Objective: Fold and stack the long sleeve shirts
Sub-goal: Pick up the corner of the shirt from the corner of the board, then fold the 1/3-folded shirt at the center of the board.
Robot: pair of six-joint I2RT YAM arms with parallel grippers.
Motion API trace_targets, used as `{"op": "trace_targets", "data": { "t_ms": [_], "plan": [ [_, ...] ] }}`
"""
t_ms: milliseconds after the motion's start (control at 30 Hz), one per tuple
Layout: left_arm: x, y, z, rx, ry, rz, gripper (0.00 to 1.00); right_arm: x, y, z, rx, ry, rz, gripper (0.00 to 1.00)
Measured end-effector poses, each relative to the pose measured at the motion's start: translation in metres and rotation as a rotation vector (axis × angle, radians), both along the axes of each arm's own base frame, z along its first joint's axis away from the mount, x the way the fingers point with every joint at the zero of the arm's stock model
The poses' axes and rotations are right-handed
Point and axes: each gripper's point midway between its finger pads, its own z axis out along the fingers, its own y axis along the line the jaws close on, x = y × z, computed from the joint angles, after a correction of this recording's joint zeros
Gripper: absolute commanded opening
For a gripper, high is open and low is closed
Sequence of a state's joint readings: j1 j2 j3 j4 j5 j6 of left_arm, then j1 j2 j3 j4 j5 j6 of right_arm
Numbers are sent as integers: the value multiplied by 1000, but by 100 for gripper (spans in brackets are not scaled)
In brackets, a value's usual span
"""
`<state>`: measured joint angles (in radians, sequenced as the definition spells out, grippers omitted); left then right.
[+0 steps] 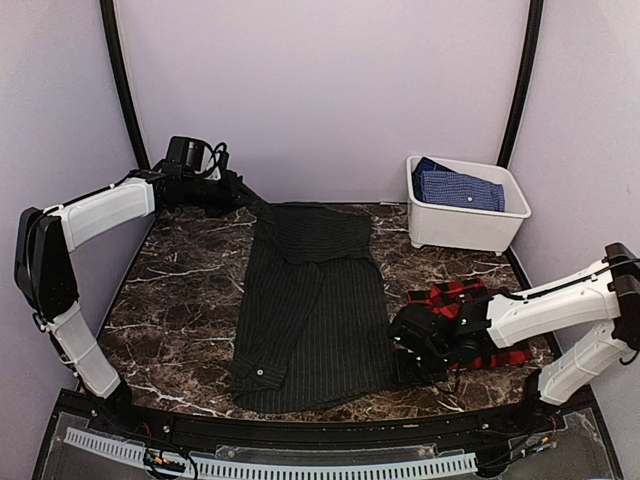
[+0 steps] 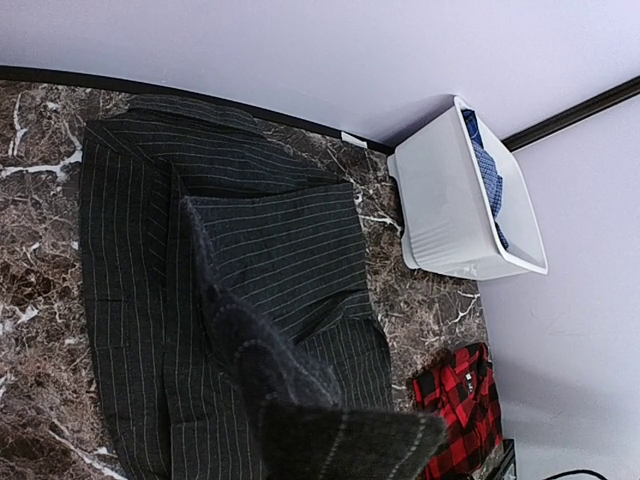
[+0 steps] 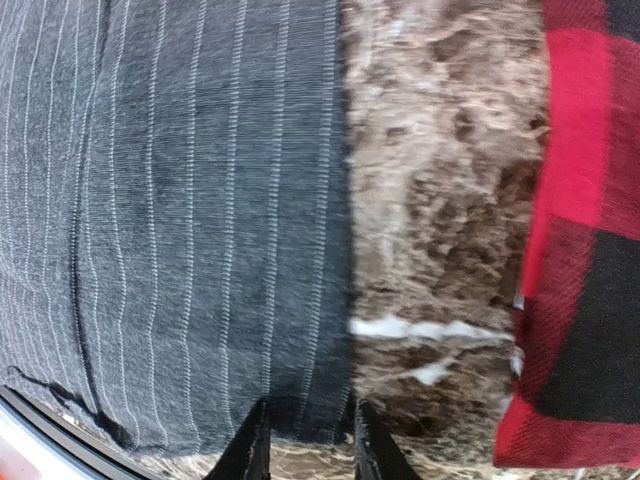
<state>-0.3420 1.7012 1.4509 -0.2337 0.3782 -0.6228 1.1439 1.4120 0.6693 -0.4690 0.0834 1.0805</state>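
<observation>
Charcoal pinstriped shirt [image 1: 320, 300] is mid-fold, left jaws clamped on its lifted corner, right jaws narrowly parted astride its edge, probably needing to pinch next.

Robot lab booth, plain lilac walls [image 1: 320, 90], black corner poles [image 1: 121, 80], marble-look tabletop [image 1: 180, 300], two white arms [image 1: 100, 212] mounted
</observation>
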Motion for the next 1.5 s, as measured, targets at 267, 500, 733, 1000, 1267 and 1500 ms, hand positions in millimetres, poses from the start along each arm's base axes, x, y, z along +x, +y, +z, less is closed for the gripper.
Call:
{"op": "trace_targets", "data": {
  "t_ms": [267,500,733,1000,1267,1500],
  "plan": [
    [-2,0,-5,2,10,-4,0,1,9,-3,-35,-11,3,0],
    [-2,0,-5,9,4,-7,0,3,-4,10,-56,-48,-22,0],
    [-4,2,5,14,-25,-12,0,12,-5,37,-1,-130,-29,0],
    [-5,4,6,29,-40,-8,0,18,5,60,57,-185,17,0],
    [-8,17,31,41,-107,43,0,22,51,91,187,-215,141,0],
    [1,38,42,65,-148,113,0,19,97,85,247,-179,263,0]
  ]
}}
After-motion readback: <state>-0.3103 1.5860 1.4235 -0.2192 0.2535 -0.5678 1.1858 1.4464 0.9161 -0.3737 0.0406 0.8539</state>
